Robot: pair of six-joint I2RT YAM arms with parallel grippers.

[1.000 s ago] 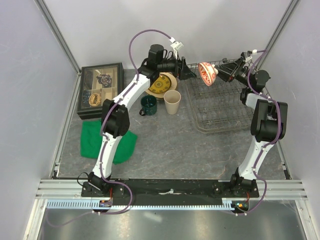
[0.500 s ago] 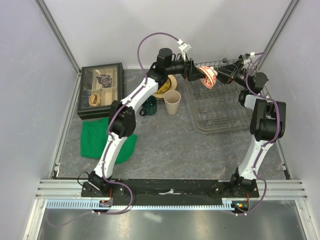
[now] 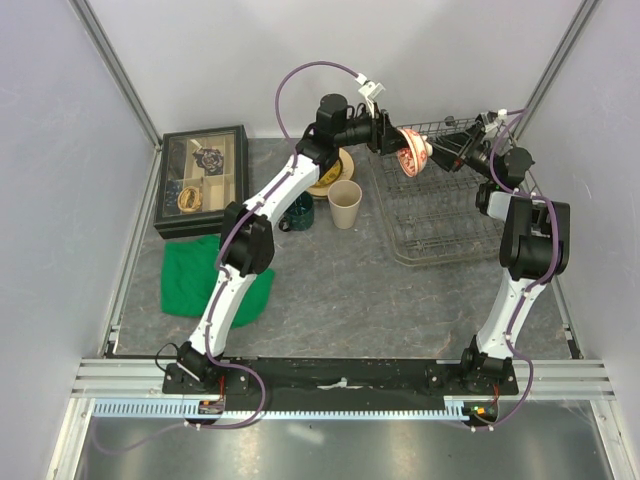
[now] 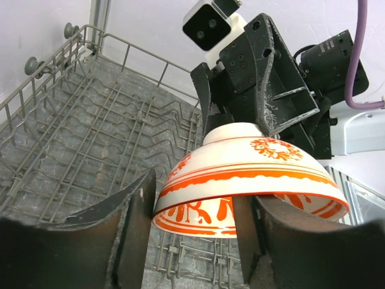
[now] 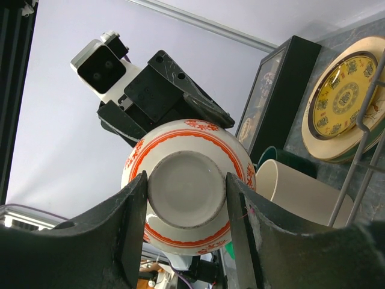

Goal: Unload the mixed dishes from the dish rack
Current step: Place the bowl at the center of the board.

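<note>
right fingers (image 5: pixel 129 232) clamped on bowl (image 4: pixel 252 162) foot, bowl up over dish rack (image 3: pixel 440 222) far edge. left fingers (image 4: pixel 133 241) partway apart straddling bowl rim, can't tell if gripping

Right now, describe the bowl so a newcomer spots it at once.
Find the wire rack on the table's right side. Above its far left corner, off the table, the bowl is gripped by its foot in the right tool. It is the only white dish with orange-red bands; the cup and mug nearby are plain.
</note>
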